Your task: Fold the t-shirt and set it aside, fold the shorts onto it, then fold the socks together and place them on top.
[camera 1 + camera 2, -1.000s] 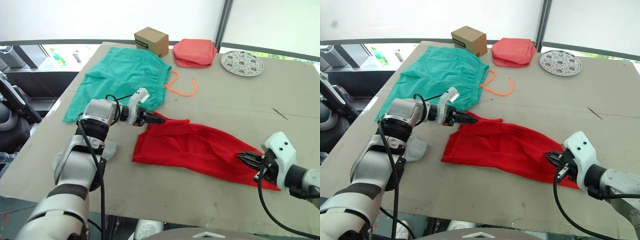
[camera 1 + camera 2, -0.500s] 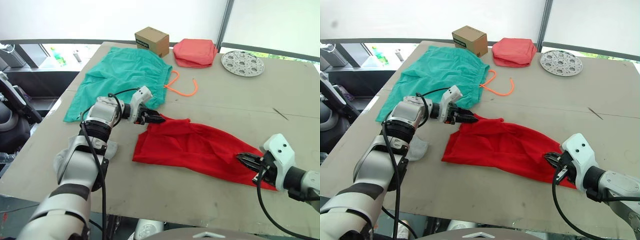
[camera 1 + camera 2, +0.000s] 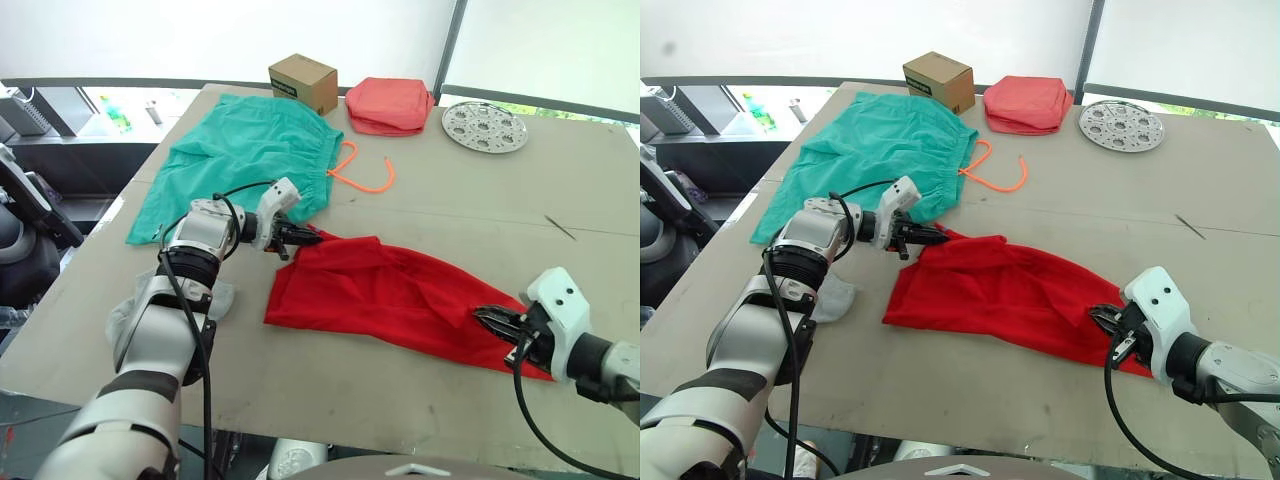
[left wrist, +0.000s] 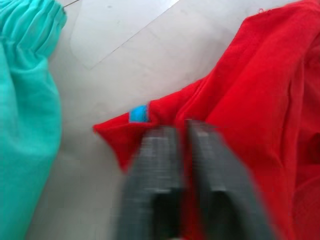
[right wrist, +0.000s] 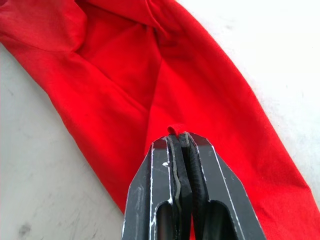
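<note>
The left gripper (image 3: 308, 237) has its two black fingers closing on a corner of the bright red thin-fabric t-shirt (image 3: 400, 295), beside a small blue tag (image 4: 138, 113) sewn at that edge. The right gripper (image 3: 1102, 319) is clamped, pinching a small fold of the same red cloth at the garment's opposite end, near the table's front edge. Between the two grippers the t-shirt lies stretched in a long rumpled band across the grey-brown tabletop (image 3: 470, 210). Just beyond the left gripper, the teal-green fabric shorts (image 3: 240, 160) lie spread flat, with their neon orange drawstring cord (image 3: 365, 180) looping out onto the bare table. A light grey knit sock (image 3: 832, 296) lies partly hidden under the left forearm. At the far edge stand a small brown cardboard box (image 3: 302, 82), a folded coral-pink cloth stack (image 3: 390, 105) and a round perforated metal disc (image 3: 484, 126), well apart from the t-shirt.
</note>
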